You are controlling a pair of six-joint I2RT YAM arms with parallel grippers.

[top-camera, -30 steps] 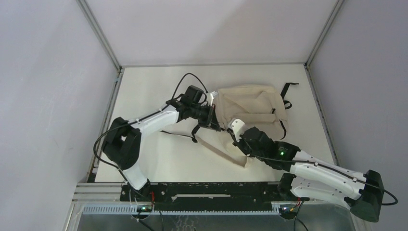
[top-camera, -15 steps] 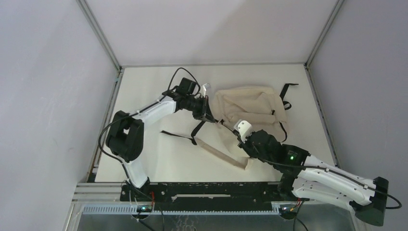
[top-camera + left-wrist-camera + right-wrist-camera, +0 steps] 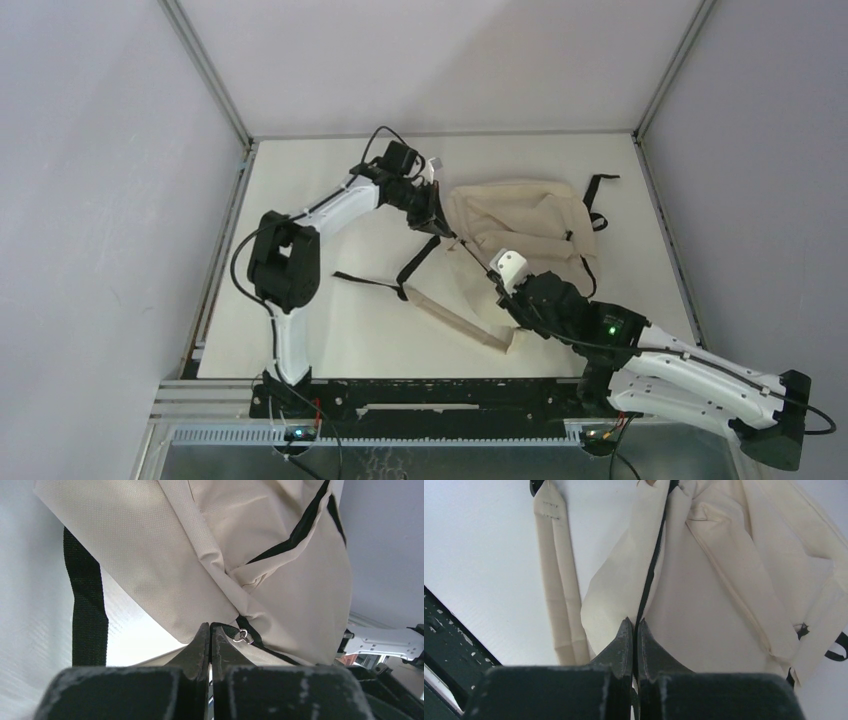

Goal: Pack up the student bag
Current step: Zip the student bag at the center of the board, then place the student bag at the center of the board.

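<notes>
the left claw [image 3: 209, 629] is pinched shut at the left edge of the student bag [image 3: 530, 215]. its tips meet on the black zipper trim, with a small metal ring [image 3: 243, 636] just beside them. the bag lies slumped on the far right half of the surface [image 3: 320, 330]. a black strap [image 3: 372, 281] and a cream strap [image 3: 455, 322] trail from it toward the left. the right claw [image 3: 634, 626] is closed tight too, nipping the bag's black zipper line at its near side, with cream fabric folded on both sides of the tips.
</notes>
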